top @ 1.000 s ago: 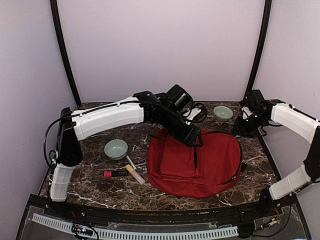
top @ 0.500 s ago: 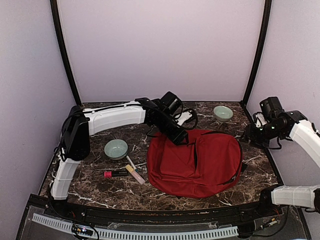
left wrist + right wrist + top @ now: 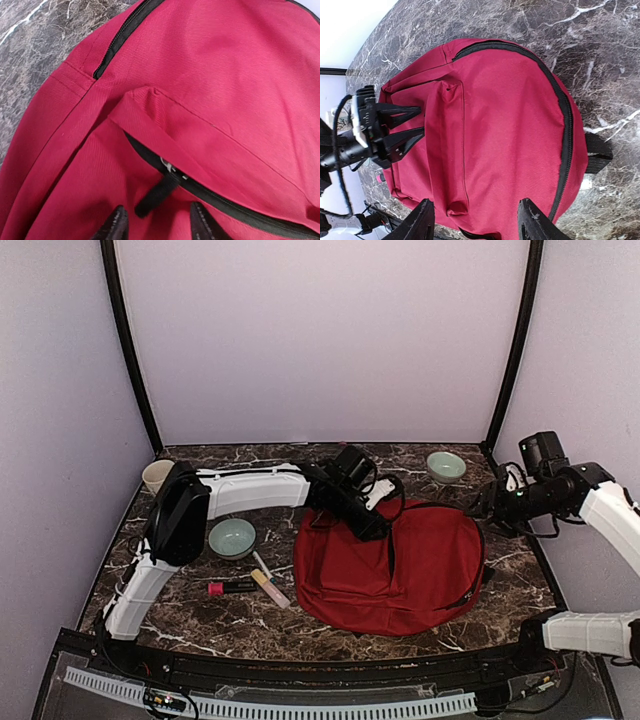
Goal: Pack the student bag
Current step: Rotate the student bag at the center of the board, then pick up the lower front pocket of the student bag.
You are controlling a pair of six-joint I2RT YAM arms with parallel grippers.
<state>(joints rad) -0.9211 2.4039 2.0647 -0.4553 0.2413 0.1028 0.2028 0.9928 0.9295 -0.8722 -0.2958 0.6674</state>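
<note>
The student bag (image 3: 410, 565), a dark-red backpack, lies flat right of the table's middle. My left gripper (image 3: 372, 527) hovers low over its upper left part. In the left wrist view the bag (image 3: 215, 75) fills most of the frame. There the left gripper (image 3: 160, 227) is open, its fingertips (image 3: 116, 225) on either side of the black zipper pull (image 3: 156, 196) of the front pocket without pinching it. My right gripper (image 3: 485, 508) hangs at the bag's right edge. It (image 3: 476, 222) is open and empty above the bag (image 3: 510, 125), apart from it.
A green bowl (image 3: 232, 537) sits left of the bag, another bowl (image 3: 446, 466) at the back right, and a beige cup (image 3: 157, 475) at the back left. A pink-capped marker (image 3: 230, 587), a pale tube (image 3: 268, 587) and a thin pen (image 3: 261, 564) lie front left.
The left gripper drew back to the bag's upper left, then settled over the front pocket's zipper pull, its jaws a little narrower. The right arm swung out right, then edged back toward the bag.
</note>
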